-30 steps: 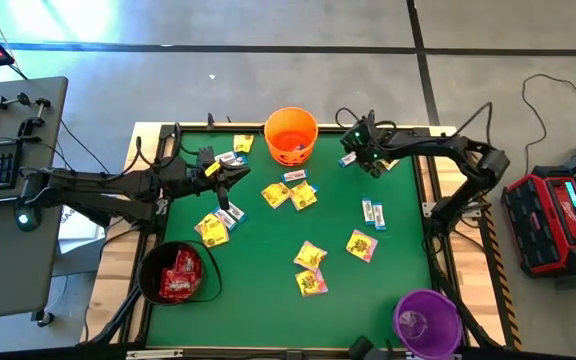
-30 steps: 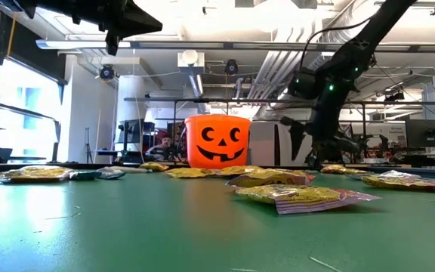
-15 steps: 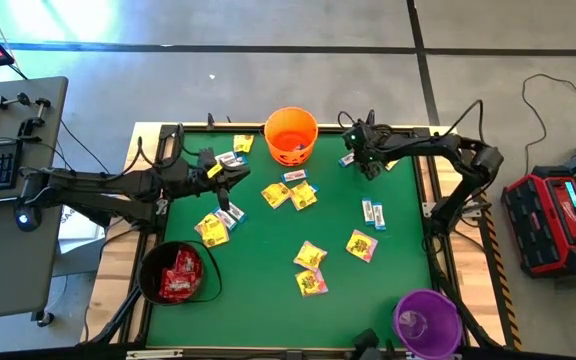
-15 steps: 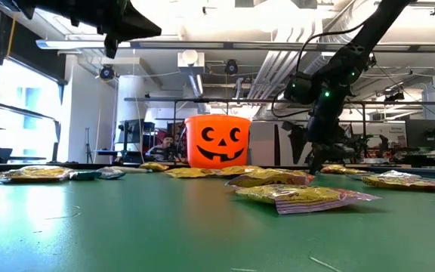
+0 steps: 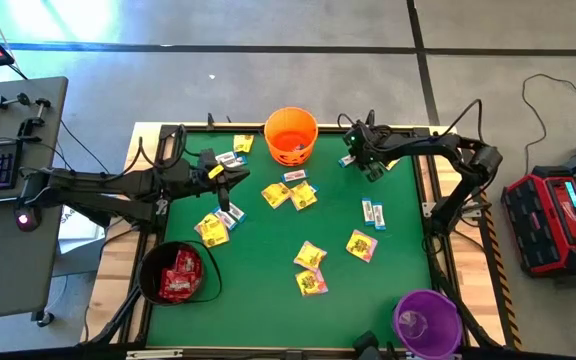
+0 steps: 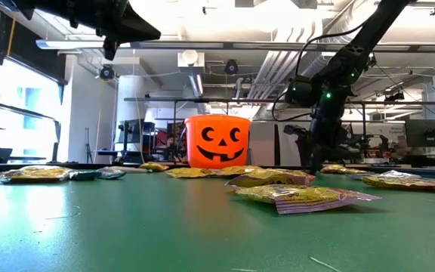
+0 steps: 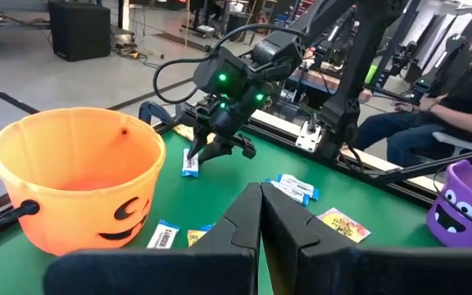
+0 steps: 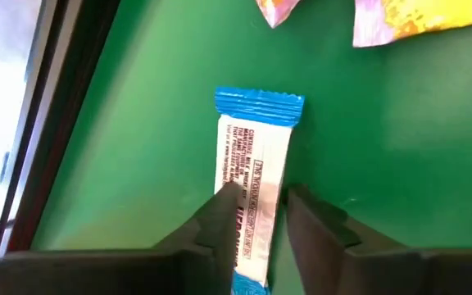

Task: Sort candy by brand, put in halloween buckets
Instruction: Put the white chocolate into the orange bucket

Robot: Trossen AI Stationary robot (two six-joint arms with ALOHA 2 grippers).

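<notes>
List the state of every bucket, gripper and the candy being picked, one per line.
Orange bucket: upright, almost empty.
Black bucket: upright, holds red candy.
Purple bucket: upright, looks empty.
Right gripper: fingers closed on the white-and-blue candy, at the table.
Left gripper: shut, empty, raised above the table.

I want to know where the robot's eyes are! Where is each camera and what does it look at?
High: above, looking straight down; both arms, green table.
Low: table height, facing the orange bucket; arms overhead.
Left wrist: past the shut left pincer toward the right arm.
Right wrist: down at a white-and-blue candy between the right pincer fingers.
Shared: left wrist also shows the orange bucket.
</notes>
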